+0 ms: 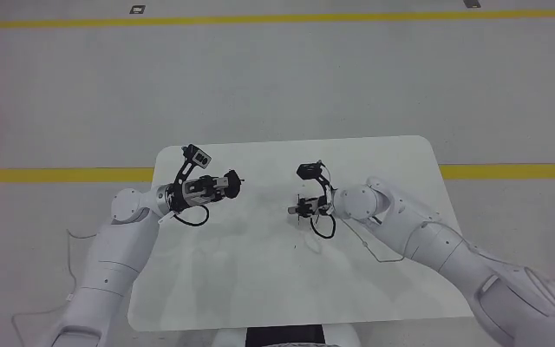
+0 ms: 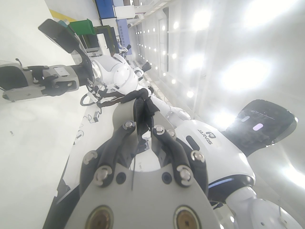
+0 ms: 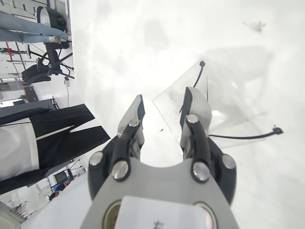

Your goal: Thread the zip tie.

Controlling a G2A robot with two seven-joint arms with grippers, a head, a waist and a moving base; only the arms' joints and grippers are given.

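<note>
Zip tie (image 2: 134,168) in the left wrist view: a thin black strip, gripped in the left tool (image 2: 142,106). The fingers are closed on it and the tail runs back over the tool's body. Black padding wraps the fingertips (image 2: 124,100). The right tool (image 2: 12,88) is farther off above the white counter (image 2: 28,144), pointing this way and not touching the strip.

Top view: the left tool (image 1: 236,185) and right tool (image 1: 297,209) face each other over the middle of the counter (image 1: 381,165), near each other with a clear gap between. A small dark speck (image 1: 295,245) lies on the counter close to the right tool.

Right wrist view: the right tool (image 3: 164,103) has its fingers spread with a corner of a clear plastic piece showing between them. The rest of the piece (image 3: 228,91) sits just past one finger (image 3: 197,106), against a white surface. A second zip tie (image 3: 199,75) runs from behind that finger, head at the far end. A third zip tie (image 3: 243,136) lies along the edge of the clear piece, head pointing away. Cannot tell whether either touches the tool.
</note>
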